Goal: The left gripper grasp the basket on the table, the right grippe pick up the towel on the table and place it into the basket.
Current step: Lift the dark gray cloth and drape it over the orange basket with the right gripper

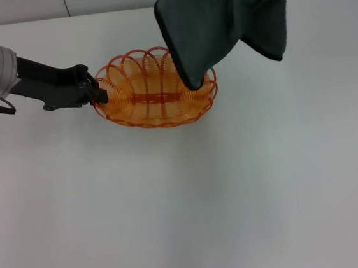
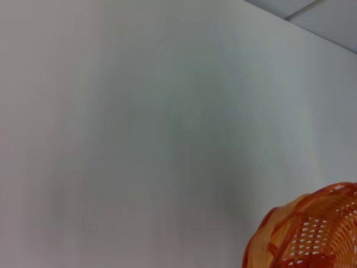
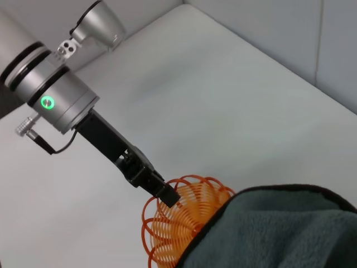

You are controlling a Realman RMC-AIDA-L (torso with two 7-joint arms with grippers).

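The basket (image 1: pixel 155 91) rim is clamped by the left claw (image 1: pixel 99 91) on the tabletop (image 1: pixel 186 197); the towel (image 1: pixel 218 21) is hung above it from the right claw, which is shut on the towel.

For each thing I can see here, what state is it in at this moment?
Basket: upright on the table, empty, left end of its rim gripped.
Towel: lifted off the table, hanging folded, lowest corner dipping over the basket's right side.
Left gripper: shut on the basket's rim.
Right gripper: shut on the towel.
Table: bears the basket.
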